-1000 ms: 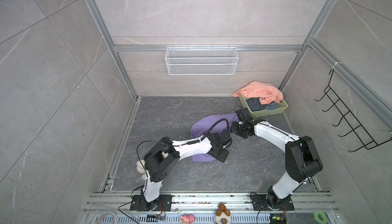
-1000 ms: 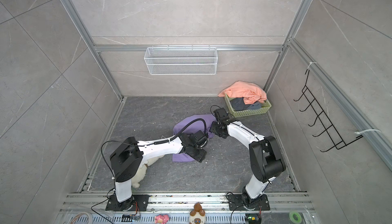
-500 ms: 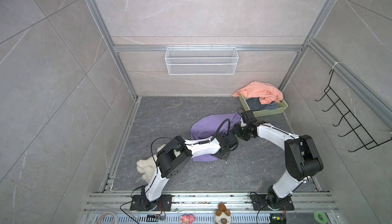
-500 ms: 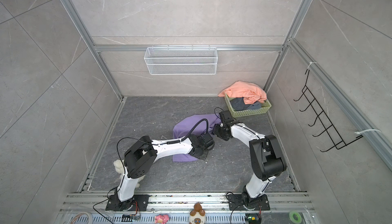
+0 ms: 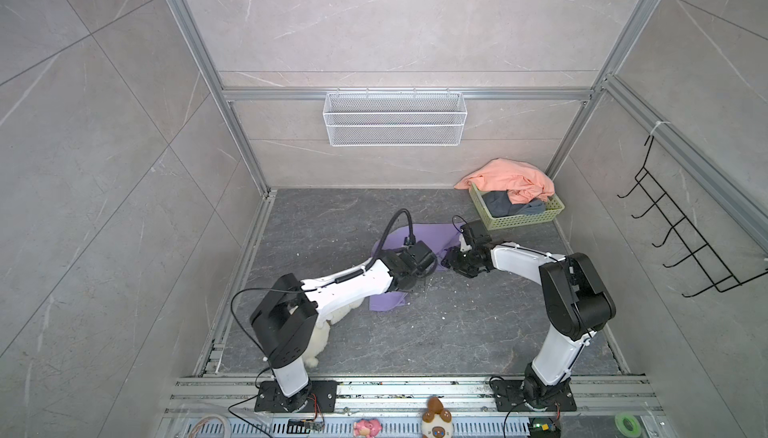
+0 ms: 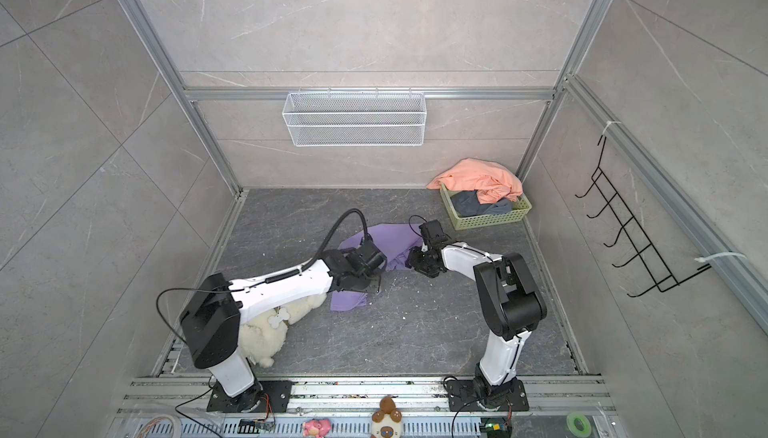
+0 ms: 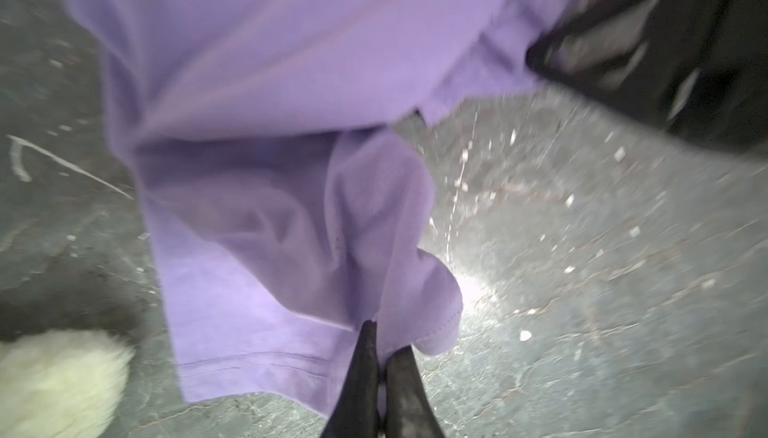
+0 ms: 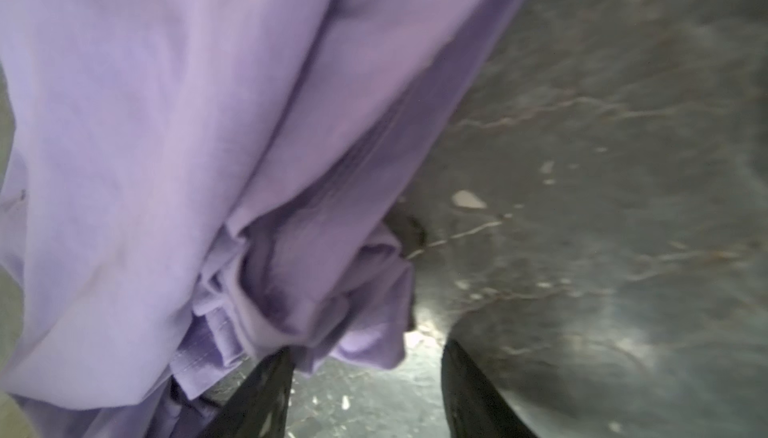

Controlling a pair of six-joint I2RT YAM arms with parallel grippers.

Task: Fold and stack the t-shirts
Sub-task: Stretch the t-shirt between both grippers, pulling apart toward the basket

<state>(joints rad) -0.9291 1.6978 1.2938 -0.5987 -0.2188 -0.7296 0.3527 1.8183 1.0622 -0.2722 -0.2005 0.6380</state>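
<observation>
The grey stone-look desk carries everything. Across its middle sprawls the lilac-purple t-shirt, rumpled and not yet folded. The left arm covers part of it in both top views, so its chest print and full outline cannot be made out. At the far right corner a green basket holds the salmon-orange t-shirt, draped over its rim, and the slate-grey t-shirt partly under it, both unfolded. A cream plush dog lies half hidden by the left arm. The left gripper is clenched on a fold near the purple shirt's hem, likely to lift and spread it. The right gripper has its jaws apart beside a bunched corner, apparently lining up a second hold. Both wrist views are blurred.
</observation>
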